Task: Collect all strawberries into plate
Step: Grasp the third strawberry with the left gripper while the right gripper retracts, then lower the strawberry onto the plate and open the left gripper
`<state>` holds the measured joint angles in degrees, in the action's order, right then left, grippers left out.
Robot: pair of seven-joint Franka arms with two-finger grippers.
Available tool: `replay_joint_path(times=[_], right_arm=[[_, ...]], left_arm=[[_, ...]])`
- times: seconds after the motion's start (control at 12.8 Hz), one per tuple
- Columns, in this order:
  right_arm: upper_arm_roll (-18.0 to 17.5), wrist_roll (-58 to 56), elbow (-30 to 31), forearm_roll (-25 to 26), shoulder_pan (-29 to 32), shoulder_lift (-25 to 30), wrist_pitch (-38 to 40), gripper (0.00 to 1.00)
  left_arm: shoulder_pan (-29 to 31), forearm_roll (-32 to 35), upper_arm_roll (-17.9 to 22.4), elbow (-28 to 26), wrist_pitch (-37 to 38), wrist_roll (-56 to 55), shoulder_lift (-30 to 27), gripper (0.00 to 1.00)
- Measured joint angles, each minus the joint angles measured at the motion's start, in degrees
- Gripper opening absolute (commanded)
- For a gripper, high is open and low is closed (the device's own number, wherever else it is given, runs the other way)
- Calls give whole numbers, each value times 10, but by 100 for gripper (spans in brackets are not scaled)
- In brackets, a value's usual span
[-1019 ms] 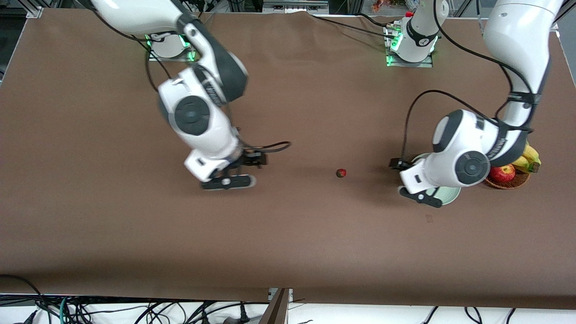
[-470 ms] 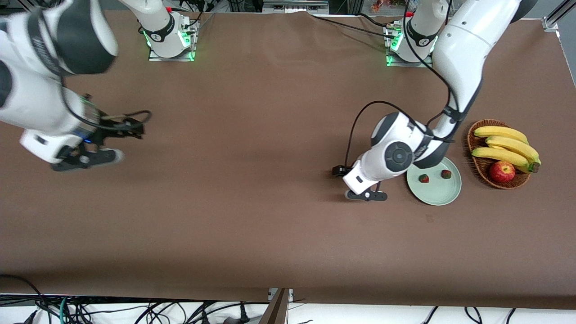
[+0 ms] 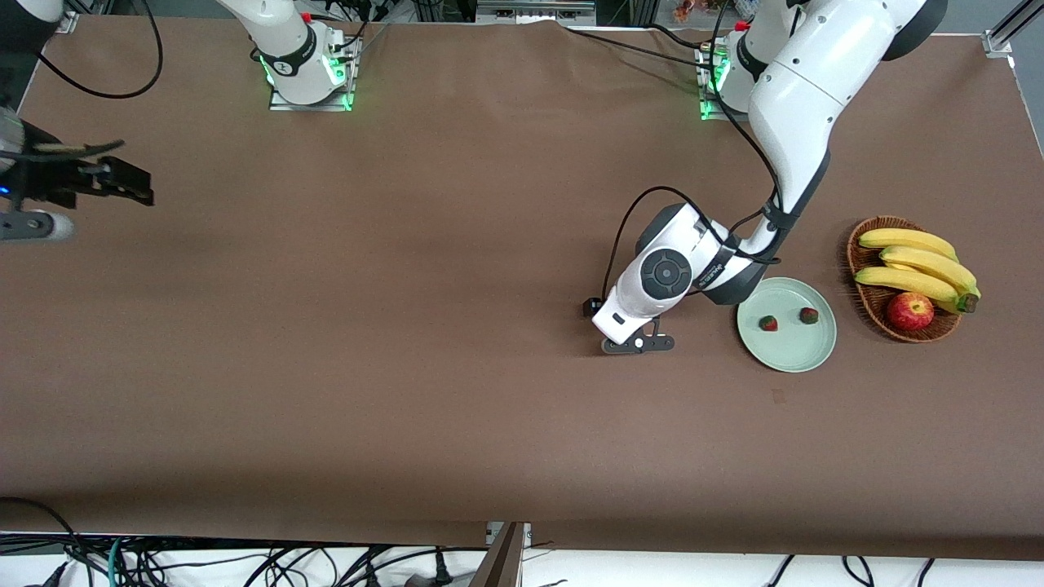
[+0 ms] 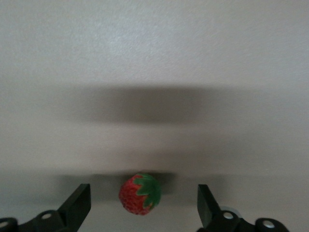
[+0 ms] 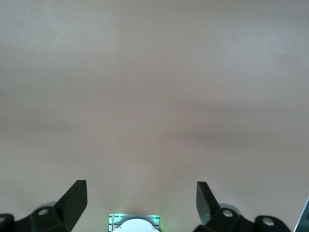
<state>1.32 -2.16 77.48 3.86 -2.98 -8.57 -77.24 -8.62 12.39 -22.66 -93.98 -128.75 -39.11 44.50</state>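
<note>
The left gripper (image 3: 639,344) hangs low over the brown table cover (image 3: 457,424), just beside the mint-green plate (image 3: 788,355) on the side toward the right arm's end. Its wrist view shows both fingers (image 4: 79,205) spread wide with a strawberry (image 4: 140,194) lying on the cloth between them, touched by neither. In the front view that berry is hidden under the arm's wrist.

Two more strawberries (image 3: 768,324) (image 3: 808,315) lie on the plate, apart from each other, both in the half farther from the front camera. The plate's nearer half is bare. Beside the plate, toward the left arm's end of the table, stands a wicker basket (image 3: 866,297) holding bananas (image 3: 909,261) and a red-yellow apple (image 3: 910,311); a narrow strip of cloth separates basket and plate.

The right gripper (image 3: 33,224) is at the table edge at the right arm's end, partly cut off by the front view. Its wrist view shows the fingers (image 5: 75,200) wide apart with nothing between them, only bare cloth and the green-lit arm base (image 5: 134,223) at the picture's edge.

The middle of the table and the whole strip nearest the front camera are open brown cloth. A small dark mark (image 3: 777,396) sits on the cloth nearer the camera than the plate. There is small lettering on the left arm's wrist, too small to read.
</note>
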Motion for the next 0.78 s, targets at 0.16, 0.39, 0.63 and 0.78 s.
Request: replay_joint_path(times=[0.16, 0.39, 0.63, 0.78], right_arm=[[20, 0, 2, -1, 3, 19, 6, 100], [24, -10, 13, -2, 5, 25, 10, 100], [22, -12, 19, -2, 5, 21, 25, 100], [22, -13, 19, -2, 4, 18, 26, 100]], left_arm=[[0, 0, 3, -9, 0, -1, 3, 28], [1, 0, 3, -9, 0, -2, -1, 22], [12, 1, 4, -1, 18, -1, -16, 23], [28, 2, 4, 5, 55, 13, -53, 25]])
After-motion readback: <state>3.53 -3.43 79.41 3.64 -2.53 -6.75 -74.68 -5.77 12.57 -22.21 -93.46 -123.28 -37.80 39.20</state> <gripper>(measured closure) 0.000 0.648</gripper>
